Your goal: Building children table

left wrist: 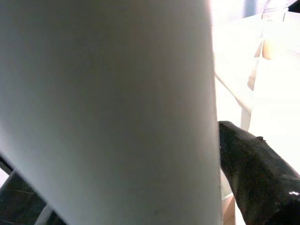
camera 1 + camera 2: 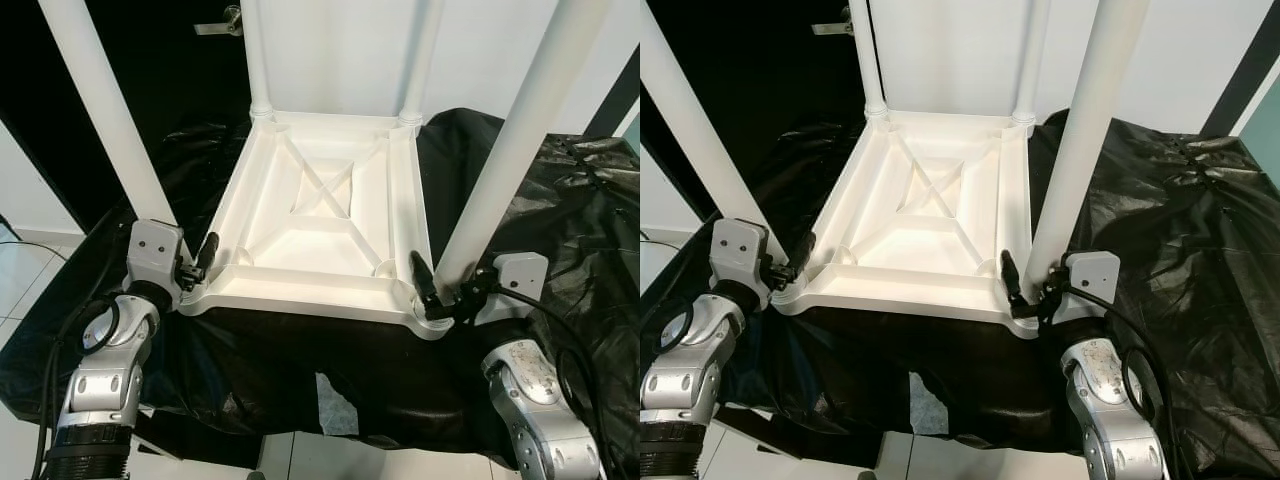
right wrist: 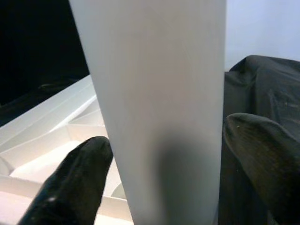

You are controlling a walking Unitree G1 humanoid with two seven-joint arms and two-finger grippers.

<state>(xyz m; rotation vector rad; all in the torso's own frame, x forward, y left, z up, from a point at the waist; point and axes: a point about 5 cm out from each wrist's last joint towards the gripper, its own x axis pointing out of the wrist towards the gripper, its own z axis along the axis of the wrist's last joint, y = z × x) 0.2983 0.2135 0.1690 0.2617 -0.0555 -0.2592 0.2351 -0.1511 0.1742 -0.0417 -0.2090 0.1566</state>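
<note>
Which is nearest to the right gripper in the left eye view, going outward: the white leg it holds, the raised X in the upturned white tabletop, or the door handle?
From the right gripper:
1. White table leg, between its fingers at the near right corner.
2. Raised X, middle of the upturned white plastic tabletop.
3. Metal door handle, far back, upper left.

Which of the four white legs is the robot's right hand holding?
The near right leg, at the upside-down tabletop's front right corner. The right gripper has a black finger on each side of its base. The left gripper is at the near left leg; both far legs stand free.
</note>
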